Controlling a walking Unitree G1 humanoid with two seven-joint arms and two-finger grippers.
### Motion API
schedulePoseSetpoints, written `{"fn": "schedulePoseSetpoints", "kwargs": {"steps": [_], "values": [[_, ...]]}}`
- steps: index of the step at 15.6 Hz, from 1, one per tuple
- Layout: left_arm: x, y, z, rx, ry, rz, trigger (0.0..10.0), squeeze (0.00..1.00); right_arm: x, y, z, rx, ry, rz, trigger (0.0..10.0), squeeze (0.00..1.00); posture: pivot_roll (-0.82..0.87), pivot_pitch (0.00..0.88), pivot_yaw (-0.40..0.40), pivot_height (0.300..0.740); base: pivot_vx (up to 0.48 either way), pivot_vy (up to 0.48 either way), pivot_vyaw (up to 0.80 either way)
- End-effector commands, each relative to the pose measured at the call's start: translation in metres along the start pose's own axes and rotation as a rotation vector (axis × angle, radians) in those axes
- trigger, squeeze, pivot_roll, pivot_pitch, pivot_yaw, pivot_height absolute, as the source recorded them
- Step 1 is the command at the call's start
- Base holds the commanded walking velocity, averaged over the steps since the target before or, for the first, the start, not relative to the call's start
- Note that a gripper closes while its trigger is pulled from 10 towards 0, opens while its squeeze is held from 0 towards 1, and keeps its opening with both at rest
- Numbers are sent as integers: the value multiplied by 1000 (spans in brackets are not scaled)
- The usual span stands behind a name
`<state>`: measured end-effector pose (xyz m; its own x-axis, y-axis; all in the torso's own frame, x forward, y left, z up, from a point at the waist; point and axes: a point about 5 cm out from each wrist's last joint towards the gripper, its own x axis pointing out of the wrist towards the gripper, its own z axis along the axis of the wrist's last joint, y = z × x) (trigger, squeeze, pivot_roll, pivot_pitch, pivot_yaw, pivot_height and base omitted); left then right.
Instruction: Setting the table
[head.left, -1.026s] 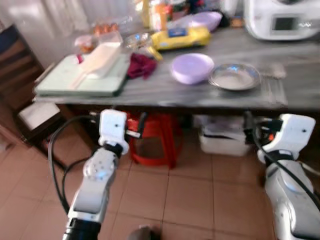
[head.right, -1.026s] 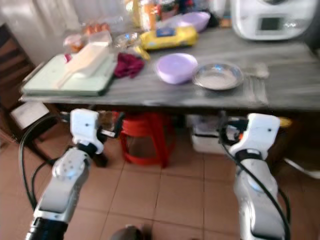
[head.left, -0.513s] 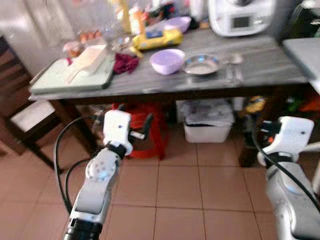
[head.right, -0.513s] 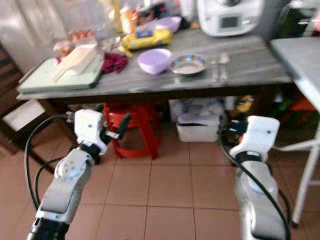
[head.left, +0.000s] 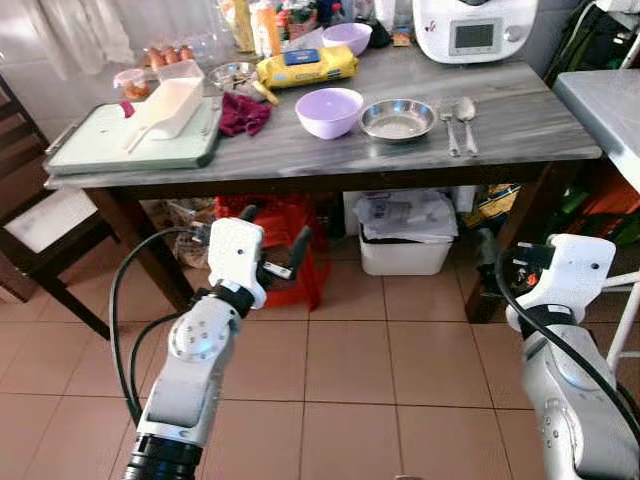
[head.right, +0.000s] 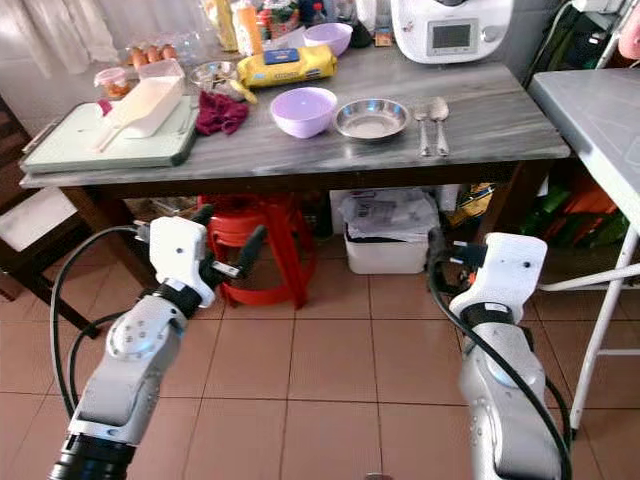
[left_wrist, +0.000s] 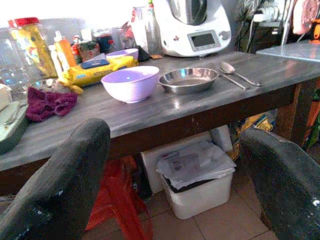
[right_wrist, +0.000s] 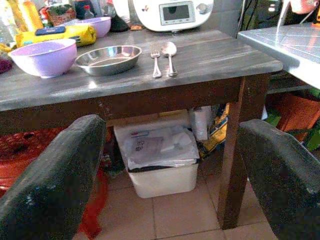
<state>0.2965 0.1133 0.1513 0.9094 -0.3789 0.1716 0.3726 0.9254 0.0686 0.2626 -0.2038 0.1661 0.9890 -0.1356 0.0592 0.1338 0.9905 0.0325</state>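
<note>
On the grey table (head.left: 520, 125) stand a lilac bowl (head.left: 330, 110) and a shallow steel dish (head.left: 397, 119) side by side. A fork (head.left: 448, 125) and a spoon (head.left: 466, 112) lie just right of the dish. My left gripper (head.left: 272, 230) hangs open in front of the table, higher than its top, over the floor, with nothing between its fingers. The left wrist view looks across at the bowl (left_wrist: 129, 82) and dish (left_wrist: 188, 79). My right gripper (right_wrist: 170, 175) is open too, before the table's right end, facing the fork (right_wrist: 155, 62) and spoon (right_wrist: 170, 52).
A red stool (head.left: 290, 225) and a white bin (head.left: 405, 240) sit under the table. Up top are a green tray (head.left: 130, 140), a maroon cloth (head.left: 243, 112), a yellow packet (head.left: 305, 66) and a white appliance (head.left: 472, 25). A dark chair (head.left: 40, 215) stands left, another table (head.left: 610, 100) right.
The whole picture has shifted: the table now sits farther off and the right-hand table has come into sight. Both arms have moved a short way with grippers open.
</note>
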Motion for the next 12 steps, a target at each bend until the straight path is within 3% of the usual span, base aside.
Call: {"fn": "schedulePoseSetpoints", "kwargs": {"steps": [1,7,12], "values": [[0,-2,2,-5,-5,-12,10000,0,-1,-2,2,-9,-2,-9,10000,0,-196,109,108,740,0,-480,0],[1,-3,2,-8,-2,-22,10000,0,2,-2,3,-89,-24,-20,10000,0,-198,112,110,740,0,-480,0],[0,-3,1,-8,2,-30,10000,0,1,-2,4,-46,-41,-15,10000,0,-198,112,110,740,0,-480,0]]}}
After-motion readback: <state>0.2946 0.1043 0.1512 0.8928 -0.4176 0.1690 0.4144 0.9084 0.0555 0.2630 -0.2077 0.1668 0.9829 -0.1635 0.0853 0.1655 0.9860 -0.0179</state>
